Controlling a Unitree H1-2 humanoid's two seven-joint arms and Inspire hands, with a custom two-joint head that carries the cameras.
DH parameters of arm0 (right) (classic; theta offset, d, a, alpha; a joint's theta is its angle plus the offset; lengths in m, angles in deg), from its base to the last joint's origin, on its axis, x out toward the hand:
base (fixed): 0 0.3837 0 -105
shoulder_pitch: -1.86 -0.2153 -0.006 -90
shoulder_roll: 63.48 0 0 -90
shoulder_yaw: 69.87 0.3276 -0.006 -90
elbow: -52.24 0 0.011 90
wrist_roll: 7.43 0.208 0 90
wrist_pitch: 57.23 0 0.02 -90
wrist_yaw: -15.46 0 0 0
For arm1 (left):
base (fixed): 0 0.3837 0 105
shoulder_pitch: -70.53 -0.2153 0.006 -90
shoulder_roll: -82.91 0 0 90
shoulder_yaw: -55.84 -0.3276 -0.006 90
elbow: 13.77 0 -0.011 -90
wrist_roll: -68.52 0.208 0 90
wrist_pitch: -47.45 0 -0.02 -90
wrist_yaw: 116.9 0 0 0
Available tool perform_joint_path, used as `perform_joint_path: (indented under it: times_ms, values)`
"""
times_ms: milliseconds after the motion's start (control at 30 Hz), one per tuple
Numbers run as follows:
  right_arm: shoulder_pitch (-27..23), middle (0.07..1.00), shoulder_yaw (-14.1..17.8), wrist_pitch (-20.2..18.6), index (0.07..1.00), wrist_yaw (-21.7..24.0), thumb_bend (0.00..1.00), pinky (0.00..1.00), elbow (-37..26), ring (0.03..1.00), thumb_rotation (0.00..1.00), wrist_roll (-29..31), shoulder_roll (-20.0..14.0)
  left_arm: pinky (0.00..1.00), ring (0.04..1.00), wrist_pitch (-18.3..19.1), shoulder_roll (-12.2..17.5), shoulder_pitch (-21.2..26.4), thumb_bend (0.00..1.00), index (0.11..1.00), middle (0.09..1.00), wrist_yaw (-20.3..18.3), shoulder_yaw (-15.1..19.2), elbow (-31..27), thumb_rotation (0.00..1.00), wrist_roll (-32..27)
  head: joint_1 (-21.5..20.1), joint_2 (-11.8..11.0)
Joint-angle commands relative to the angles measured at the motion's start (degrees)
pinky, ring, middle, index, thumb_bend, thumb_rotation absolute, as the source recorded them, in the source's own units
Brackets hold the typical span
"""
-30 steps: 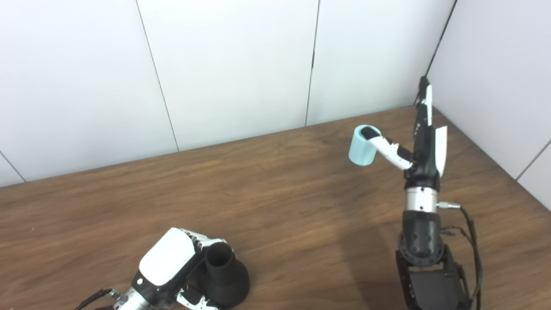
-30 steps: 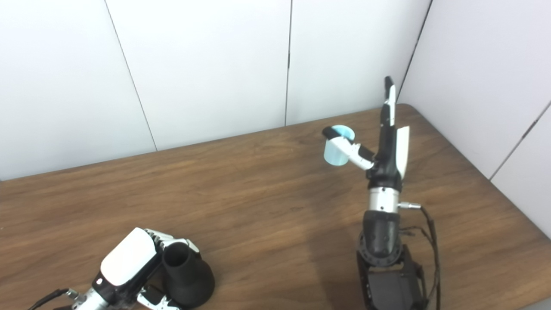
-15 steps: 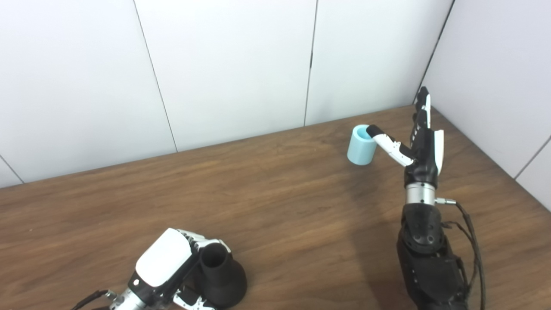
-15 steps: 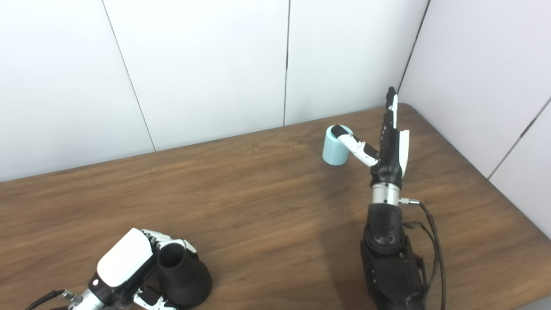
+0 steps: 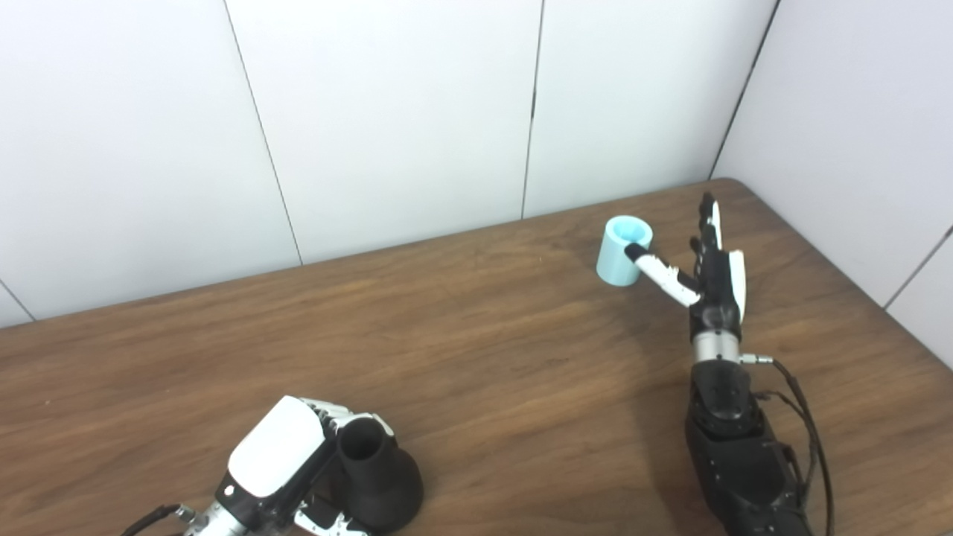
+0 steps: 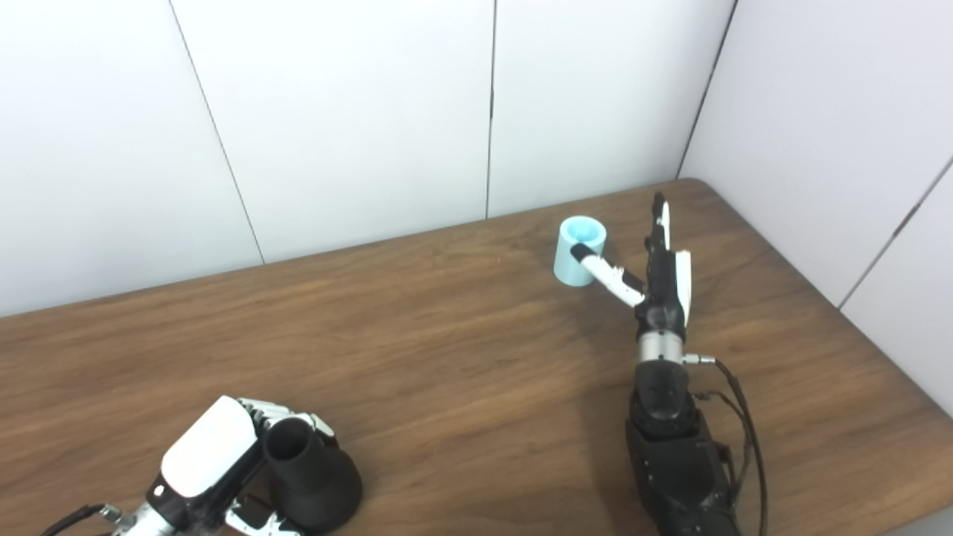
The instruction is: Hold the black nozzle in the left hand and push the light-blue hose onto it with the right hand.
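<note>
While the left hand (image 5: 279, 465) keeps its fingers wrapped around the black nozzle (image 5: 374, 480) at the near left of the bench (image 5: 461, 357), your attention belongs at the far right.

Item, black nozzle: flared base on the bench, open mouth upward, held by the left hand.

Item, light-blue hose (image 5: 622, 251): a short cylinder, standing upright on the bench near the far right corner, open end up. A second ago it stood on the bench behind the right thumb; now it still stands in the same place on the wood.

Item, right hand (image 5: 711, 260): fingers straight and spread away from the thumb, nothing gripped. The thumb tip lies at the hose's rim; whether it hooks inside cannot be told.

Judgement: the lift seems to have failed or been given up. You have no secure hold on the hose, which stands well apart from the nozzle, so a fresh grasp around its wall comes first.
</note>
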Motion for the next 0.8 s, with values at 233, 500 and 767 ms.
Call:
perform_joint_path:
  times_ms: [233, 500, 767]
  values:
    - [-0.93, 0.975, -1.28, 4.87, 0.966, -0.38, 1.00, 0.93, 3.41, 0.970, 0.49, -0.63, -1.50, 0.34, 0.441, -0.15, 1.50, -1.94, 0.52, 0.463, 0.504, 0.80, -1.13, 1.23, 0.00, -1.84, -0.30, 0.25]
    - [0.07, 0.963, -2.29, 2.95, 0.958, 0.59, 1.00, 0.90, 2.05, 0.953, 0.40, -0.06, -1.15, 0.34, 0.444, -0.15, 1.51, -2.00, 0.52, 0.467, 0.501, 1.02, -1.07, 1.63, 0.00, -1.25, -0.39, 0.27]
    - [0.04, 0.955, -2.71, 1.58, 0.949, 0.94, 1.00, 0.88, 1.72, 0.941, 0.36, -0.56, -1.55, 0.34, 0.444, -0.15, 1.67, -1.94, 0.52, 0.464, 0.503, 1.54, -1.52, 1.67, 0.00, -1.44, -0.18, 0.40]
